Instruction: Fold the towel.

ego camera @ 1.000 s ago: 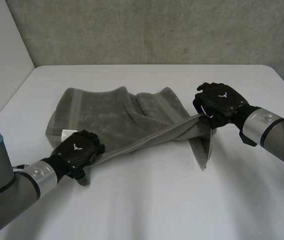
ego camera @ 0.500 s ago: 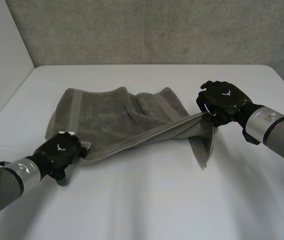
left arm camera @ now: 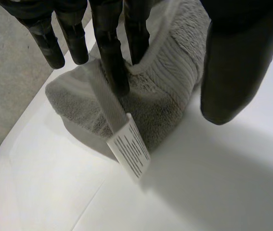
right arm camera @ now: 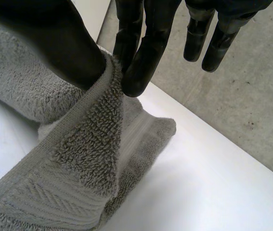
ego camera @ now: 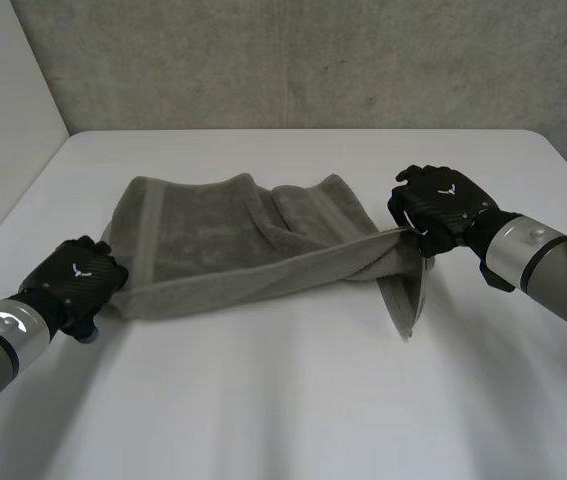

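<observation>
Grey towel (ego camera: 223,235) lies on the white table (ego camera: 293,400), with its far part spread flat and its near side pulled into a long ridge that runs from one hand to the other. Behind the table stands a grey wall (ego camera: 293,60).

The left hand (ego camera: 75,275) is at the near left corner of the towel, low over the table, and the left arm comes in from the near left side. In the left wrist view, the corner sits between the fingers (left arm camera: 110,53) and the thumb (left arm camera: 237,62). Two fingers press on the woven hem while the thumb is on the other side, so this hand pinches the towel. A white label (left arm camera: 129,151) with printed lines sticks out of the hem just under the fingertips.

The right hand (ego camera: 438,205) is at the right end of the ridge, a little above the table, and the right arm comes in from the right. In the right wrist view, its thumb (right arm camera: 54,43) and fingers (right arm camera: 143,57) close on the hem, so it grips the towel too. From this hand a flap of towel hangs down to the table.
</observation>
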Robot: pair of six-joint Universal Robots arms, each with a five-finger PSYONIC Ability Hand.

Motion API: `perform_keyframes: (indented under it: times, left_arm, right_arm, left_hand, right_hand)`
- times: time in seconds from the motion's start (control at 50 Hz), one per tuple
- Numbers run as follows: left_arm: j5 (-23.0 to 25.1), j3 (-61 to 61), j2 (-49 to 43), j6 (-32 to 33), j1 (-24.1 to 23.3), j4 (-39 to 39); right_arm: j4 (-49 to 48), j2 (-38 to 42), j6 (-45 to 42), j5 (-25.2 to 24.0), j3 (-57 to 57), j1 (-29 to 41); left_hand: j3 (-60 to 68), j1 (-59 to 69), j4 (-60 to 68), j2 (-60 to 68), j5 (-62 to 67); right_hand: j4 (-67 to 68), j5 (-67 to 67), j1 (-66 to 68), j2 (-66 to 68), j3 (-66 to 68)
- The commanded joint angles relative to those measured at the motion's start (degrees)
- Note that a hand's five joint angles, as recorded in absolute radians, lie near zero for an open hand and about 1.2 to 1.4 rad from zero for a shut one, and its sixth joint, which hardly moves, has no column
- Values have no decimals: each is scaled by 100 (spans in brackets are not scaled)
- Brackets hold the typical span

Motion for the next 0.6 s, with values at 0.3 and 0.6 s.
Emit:
perform_keyframes:
  times: [0.3,0.6]
  left_arm:
    - [37,24,-288,-69,-141,167]
    - [327,385,-244,-535,-106,-96]
  right_arm:
    - [44,34,-4,30,36,35]
    - [449,25,-39,21,36,35]
  left_hand:
    - [-283,3643,-318,3629,3637]
    - [-283,3643,-318,3630,3637]
  right_hand:
    - [-332,395,573,330,-70]
    - [-332,395,573,330,-70]
